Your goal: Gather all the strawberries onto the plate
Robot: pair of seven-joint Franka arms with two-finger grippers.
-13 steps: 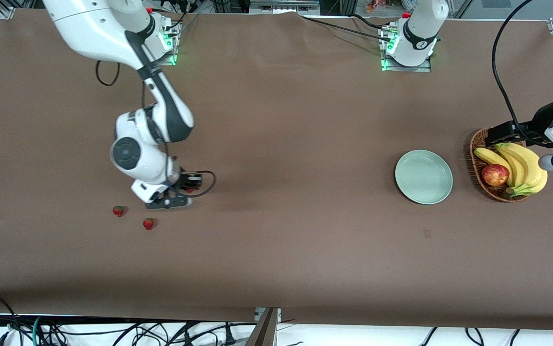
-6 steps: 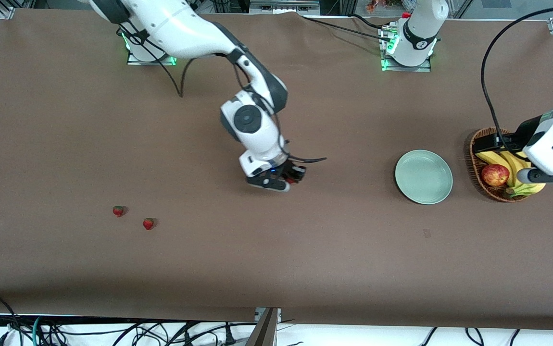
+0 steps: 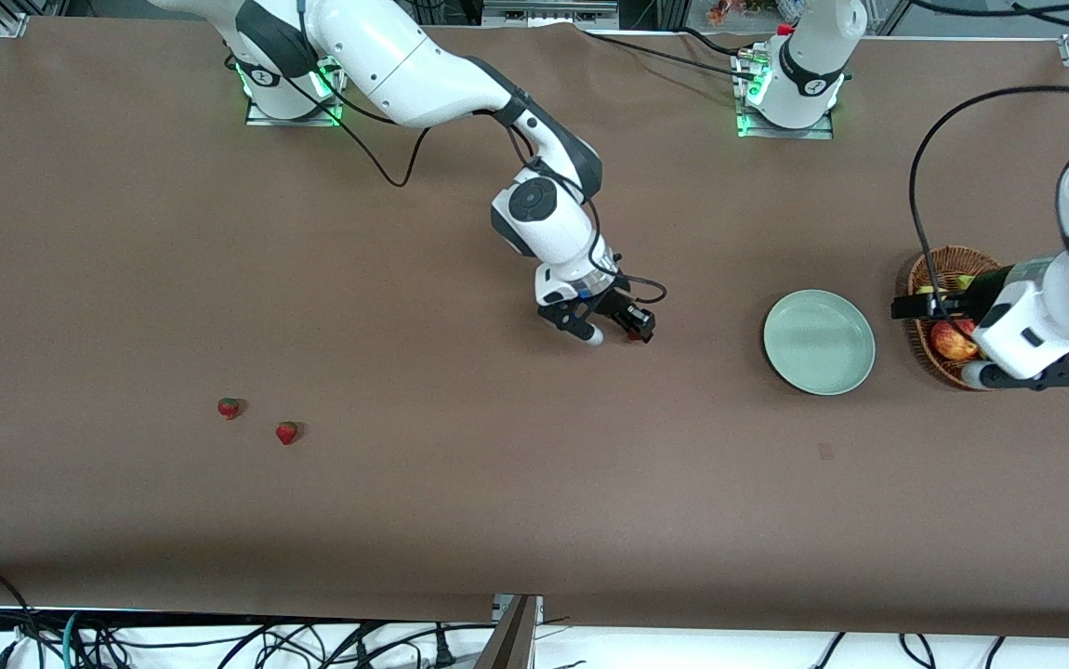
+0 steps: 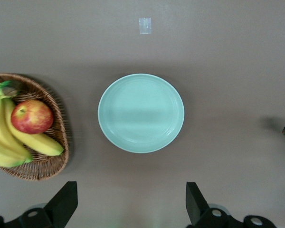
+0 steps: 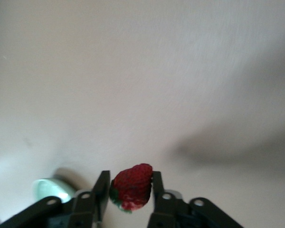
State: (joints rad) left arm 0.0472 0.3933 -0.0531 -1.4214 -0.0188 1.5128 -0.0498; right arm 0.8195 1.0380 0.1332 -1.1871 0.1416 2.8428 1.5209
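A: What is being shown on the brown table (image 3: pixel 460 502), starting with the biggest things?

B: Two white arms are being seen. The right arm is being stretched out from its base toward the middle of the table, and the right gripper (image 3: pixel 611 330) is being held over bare cloth between the two loose berries and the plate (image 3: pixel 819 342). The left arm is being lowered at its own end of the table, with the left gripper (image 4: pixel 128 204) being held spread wide and empty, up over the table just beside the plate and the wicker basket (image 3: pixel 925 279).

A: And the plate itself?

B: The pale green plate is being left bare, lying flat just beside the basket, toward the left arm's end. Bananas (image 4: pixel 19 137) and a red apple (image 4: pixel 32 116) are being kept in the basket.

A: What is being gripped by the right gripper?

B: One strawberry (image 5: pixel 132 186) is being pinched between its two black fingers (image 5: pixel 157 183), as is being shown in the right wrist view; both fingers are being pressed against the berry's sides.

A: Where are the other strawberries?

B: Two are being left on the table toward the right arm's end, well apart from the plate: one strawberry (image 3: pixel 229 407), and a second strawberry (image 3: pixel 286 432) near it and slightly nearer to the front camera.
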